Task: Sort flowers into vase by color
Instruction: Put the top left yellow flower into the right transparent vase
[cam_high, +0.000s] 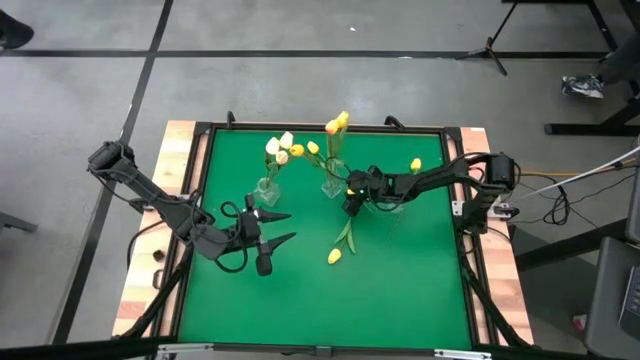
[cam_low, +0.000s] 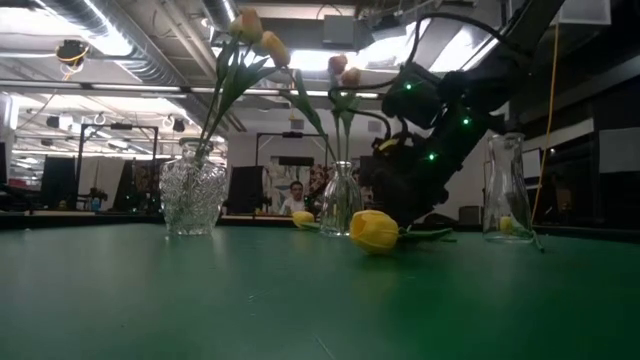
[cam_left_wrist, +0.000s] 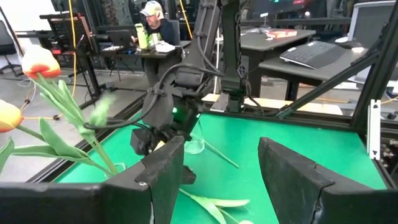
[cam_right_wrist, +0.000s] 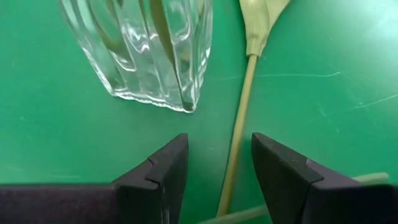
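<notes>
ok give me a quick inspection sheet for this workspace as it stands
surface: green mat, wooden edges
job's things: three glass vases; left vase and middle vase hold flowers, right vase looks empty; yellow flowers lying on the mat
clutter: nothing seen
grippers: left tool open, off the flowers; right tool open, straddling a lying flower's stem
cables: wires on the floor at right
surroundings: person at a desk

1. A robotics lab or workshop in an open industrial hall: exposed ducts (cam_low: 110, 30) and strip lights run under a bare ceiling.
2. The floor (cam_high: 300, 25) is grey concrete marked with dark tape lines.
3. Behind the green tabletop (cam_high: 400, 290), a person (cam_left_wrist: 155, 22) sits at a desk cluttered with equipment.
4. A keyboard (cam_left_wrist: 314, 53) lies on a nearby workbench, and loose cables (cam_high: 560, 200) trail beside the rig.
</notes>
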